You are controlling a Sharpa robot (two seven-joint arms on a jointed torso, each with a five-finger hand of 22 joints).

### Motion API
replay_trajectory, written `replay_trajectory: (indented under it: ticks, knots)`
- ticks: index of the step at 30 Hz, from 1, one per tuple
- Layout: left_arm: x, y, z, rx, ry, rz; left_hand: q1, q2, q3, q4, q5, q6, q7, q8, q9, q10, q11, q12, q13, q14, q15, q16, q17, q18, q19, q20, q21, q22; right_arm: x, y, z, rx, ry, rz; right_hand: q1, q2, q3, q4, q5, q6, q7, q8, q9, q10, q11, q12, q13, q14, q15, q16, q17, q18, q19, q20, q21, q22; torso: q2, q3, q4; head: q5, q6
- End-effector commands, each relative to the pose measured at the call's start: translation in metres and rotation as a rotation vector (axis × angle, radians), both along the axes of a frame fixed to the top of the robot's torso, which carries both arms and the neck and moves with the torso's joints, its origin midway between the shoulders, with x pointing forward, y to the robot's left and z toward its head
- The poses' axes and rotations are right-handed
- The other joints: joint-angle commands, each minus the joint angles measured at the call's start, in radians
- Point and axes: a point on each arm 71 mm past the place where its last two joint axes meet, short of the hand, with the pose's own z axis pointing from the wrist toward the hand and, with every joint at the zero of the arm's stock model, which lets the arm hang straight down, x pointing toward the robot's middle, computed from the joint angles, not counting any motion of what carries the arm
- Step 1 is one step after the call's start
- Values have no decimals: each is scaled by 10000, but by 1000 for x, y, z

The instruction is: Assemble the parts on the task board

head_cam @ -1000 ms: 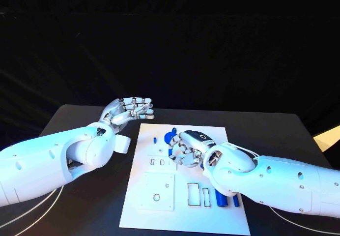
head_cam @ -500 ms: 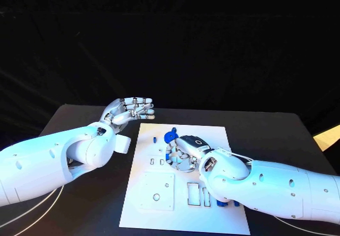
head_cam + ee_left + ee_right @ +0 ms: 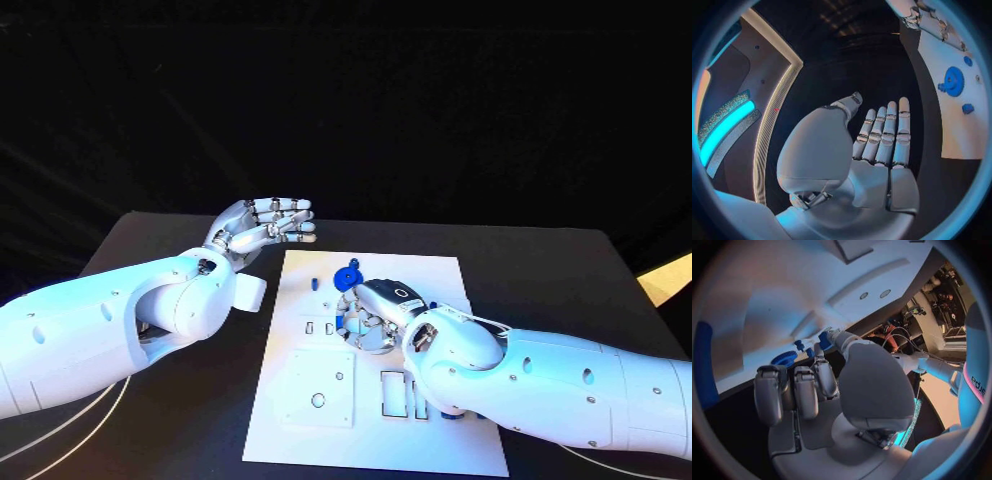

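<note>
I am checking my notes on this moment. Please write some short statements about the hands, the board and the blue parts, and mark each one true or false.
1. The left hand holds a blue part. False: it holds nothing, fingers straight and apart, off the board's far left corner.
2. The right hand is over the board. True.
3. A blue gear is at the far end of the board. True.
4. The gear lies on the black table. False: it is on the board.
5. The board is black. False: it is white, on a black table.
</note>
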Motion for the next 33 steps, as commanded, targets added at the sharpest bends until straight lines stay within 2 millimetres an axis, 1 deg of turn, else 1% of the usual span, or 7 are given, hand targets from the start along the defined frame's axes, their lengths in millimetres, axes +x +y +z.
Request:
replay_trajectory:
  ticks: [1, 14, 18, 26, 29, 32, 33]
  knots:
    - [-1, -2, 1, -77, -85, -218, -90, -14, 37, 7, 39, -37, 601, -63, -11, -84, 13, -54, -3, -53, 13, -37, 17, 101, -94, 4, 33, -15, -1, 1, -2, -234, 29, 80, -118, -43, 55, -5, -90, 25, -49, 34, 19, 31, 11, 20, 392, 1055, -55, 52, 2612, -168, 551, -78, -1, 2184, -2, -6, 3, 1, -26]
    - [-1, -2, 1, -57, -105, -223, -90, -12, 41, 2, 40, -43, 601, -65, -12, -92, 14, -54, -3, -60, 15, -46, 21, 101, -103, 7, 33, -17, -3, 3, -6, -249, 117, 104, -168, -76, 51, -4, -143, -8, -39, 27, 10, 29, 17, 14, 390, 1054, -53, 50, 2607, -167, 549, -77, -6, 2183, -2, -3, -1, 37, -65]
    - [-1, -1, 1, -51, -98, -218, -90, -12, 41, 2, 40, -43, 601, -65, -12, -92, 14, -54, -3, -60, 15, -46, 21, 101, -103, 7, 33, -17, -3, 2, -6, -234, 114, 101, -215, -110, 48, -2, -195, -52, -25, 13, -3, 3, 27, -15, 363, 1051, -46, 45, 2596, -160, 532, -74, -35, 2169, 3, -4, -10, 52, -74]
    - [0, 0, 1, -35, -90, -187, -83, -16, 46, -10, 40, -48, 600, -67, -12, -98, 14, -52, -2, -65, 16, -54, 27, 101, -111, 8, 34, -18, -4, 2, -6, -244, 127, 134, -336, -248, 34, -13, -322, -240, 45, -63, -60, -151, 85, -179, 209, 1033, -2, 12, 2526, -136, 470, -45, -137, 2119, -2, 2, -4, 44, -67]
    - [0, 0, 1, -30, -88, -177, -83, -16, 46, -10, 40, -48, 600, -67, -12, -98, 14, -52, -2, -65, 16, -54, 27, 101, -111, 8, 34, -18, -5, 3, -5, -233, 122, 159, -411, -349, 27, -24, -455, -490, 141, -195, -142, -266, 167, -289, 111, 1029, 63, 6, 2513, -124, 438, 2, -192, 2095, -2, 4, -6, 41, -59]
    - [0, 1, 1, -26, -89, -164, -87, -16, 47, -12, 39, -51, 602, -67, -12, -103, 15, -51, -1, -68, 18, -60, 31, 101, -117, 10, 36, -19, -5, 3, -5, -254, 109, 176, -421, -452, 2, -77, -797, -686, 223, -326, -230, -376, 245, -385, 22, 1023, 133, -6, 2489, -109, 399, 67, -260, 2066, -5, 2, -6, 38, -63]
    - [0, 1, 1, -23, -89, -157, -92, -16, 45, -10, 38, -52, 603, -68, -12, -104, 16, -51, -1, -69, 18, -61, 32, 101, -118, 11, 36, -20, -5, 3, -5, -264, 104, 180, -415, -485, -10, -95, -853, -730, 240, -359, -251, -408, 261, -414, -6, 1020, 148, -11, 2480, -105, 389, 81, -278, 2059, -4, 1, -7, 33, -74]
